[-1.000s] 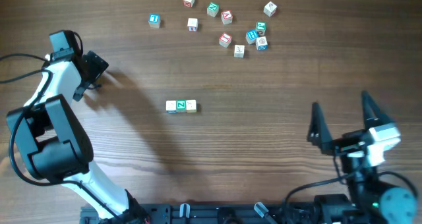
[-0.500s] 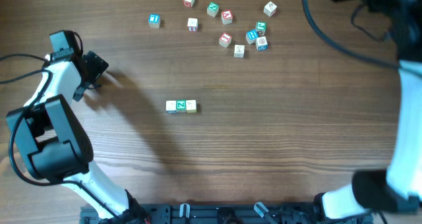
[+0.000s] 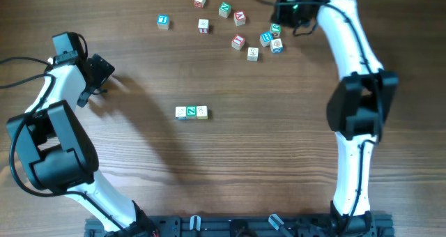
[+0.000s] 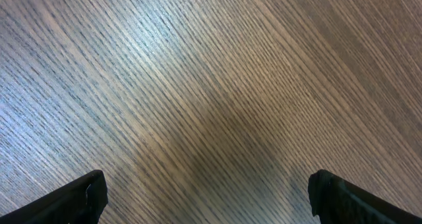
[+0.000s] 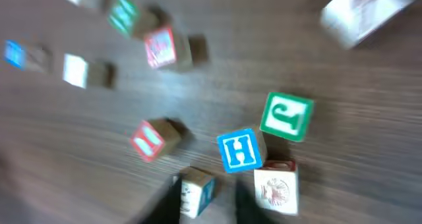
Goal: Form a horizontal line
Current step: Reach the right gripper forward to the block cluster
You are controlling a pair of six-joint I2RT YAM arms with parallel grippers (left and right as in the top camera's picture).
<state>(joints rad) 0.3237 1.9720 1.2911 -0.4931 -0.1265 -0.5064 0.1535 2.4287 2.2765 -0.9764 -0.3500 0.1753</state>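
Note:
The horizontal line (image 3: 191,112) is a short row of three touching cubes, white, green and cream, at mid-table. Several loose letter cubes (image 3: 238,42) lie scattered at the back. My right gripper (image 3: 282,17) reaches over that cluster. In the blurred right wrist view its dark fingers (image 5: 170,201) flank a cream cube with a blue side (image 5: 196,192), beside a blue H cube (image 5: 239,150). Whether they press on that cube I cannot tell. My left gripper (image 3: 94,90) hangs open at the far left over bare wood, and the left wrist view shows nothing between its fingers (image 4: 86,197).
A green J cube (image 5: 287,116) and a white cube with a red picture (image 5: 275,186) sit close to the right gripper. The right arm (image 3: 355,111) spans the table's right side from front to back. Wood shows between the row and the cluster.
The right arm swung from the front right corner to the back, over the loose cubes, and its jaws narrowed. The left arm and the row stayed put.

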